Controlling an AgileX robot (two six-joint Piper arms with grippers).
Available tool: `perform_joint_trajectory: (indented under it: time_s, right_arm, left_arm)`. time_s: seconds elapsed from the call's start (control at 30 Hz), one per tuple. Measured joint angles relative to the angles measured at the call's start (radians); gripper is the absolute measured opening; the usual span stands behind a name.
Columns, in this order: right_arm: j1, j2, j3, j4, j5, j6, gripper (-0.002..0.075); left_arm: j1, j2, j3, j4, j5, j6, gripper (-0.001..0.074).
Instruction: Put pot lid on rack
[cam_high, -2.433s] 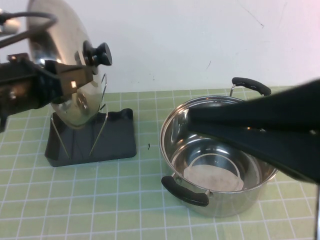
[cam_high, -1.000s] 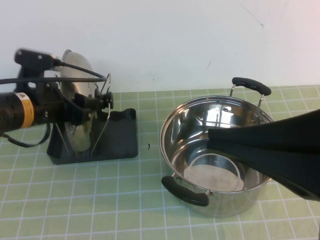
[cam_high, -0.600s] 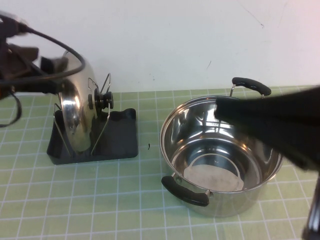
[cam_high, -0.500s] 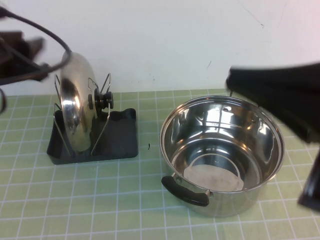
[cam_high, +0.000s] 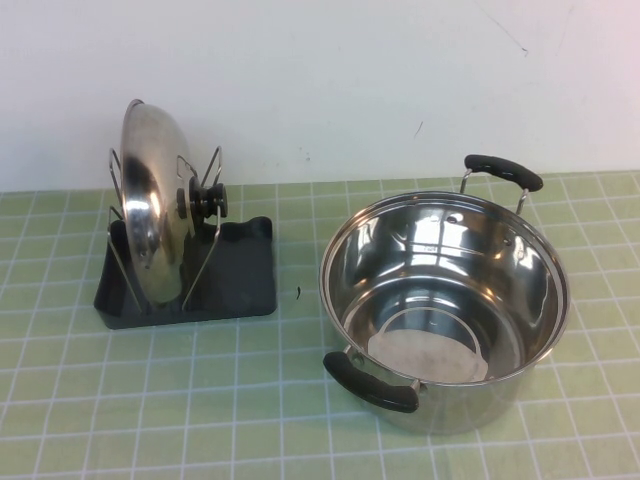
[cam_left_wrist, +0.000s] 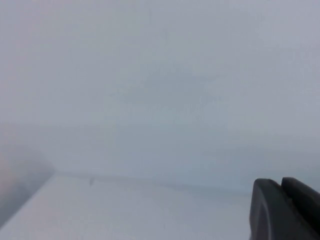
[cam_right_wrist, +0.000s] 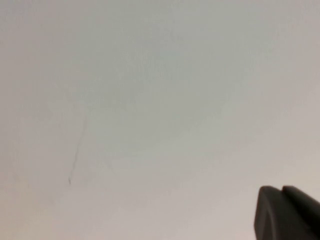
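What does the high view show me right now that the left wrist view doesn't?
Only the high view shows the work: the pot lid standing on edge between the wire loops of the rack, knob facing the empty pot on the green gridded mat. Neither arm appears there.

Only the left wrist view shows part of the left hand, a dark piece at the frame corner against a pale blank surface; the right hand shows the same way in its own wrist view.

Shared: only the pale wall, as far as I can tell; the wrist view shows no task item.
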Motion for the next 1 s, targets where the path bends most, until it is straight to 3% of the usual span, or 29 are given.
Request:
perform_joint_trajectory:
  time_s: [0.1,0.23,0.43,0.67,1.0]
  right_arm:
    - [0.0,-0.006,-0.043,0.232,0.195,-0.242,-0.0001]
    - [0.0,-0.027,-0.096,0.615,0.364,-0.5,-0.0001]
    - [0.0,-0.145,-0.114,1.06,0.424,-0.644,-0.0001]
    - [0.0,-0.359,-0.028,1.257,0.401,-0.67,-0.0001]
    - [0.0,-0.632,0.374,1.324,0.152,-0.609,-0.0001]
  left_arm:
    - [0.0,-0.022,0.0,-0.269,0.126,0.157,0.0001]
    - [0.0,-0.053,0.0,-0.643,0.163,0.408,0.0001]
    - [0.0,-0.133,0.018,-1.185,0.163,0.852,0.0001]
    - [0.0,-0.318,0.182,-1.559,0.106,1.182,-0.0001]
    - [0.0,-0.589,0.537,-2.037,0.073,1.617,-0.0001]
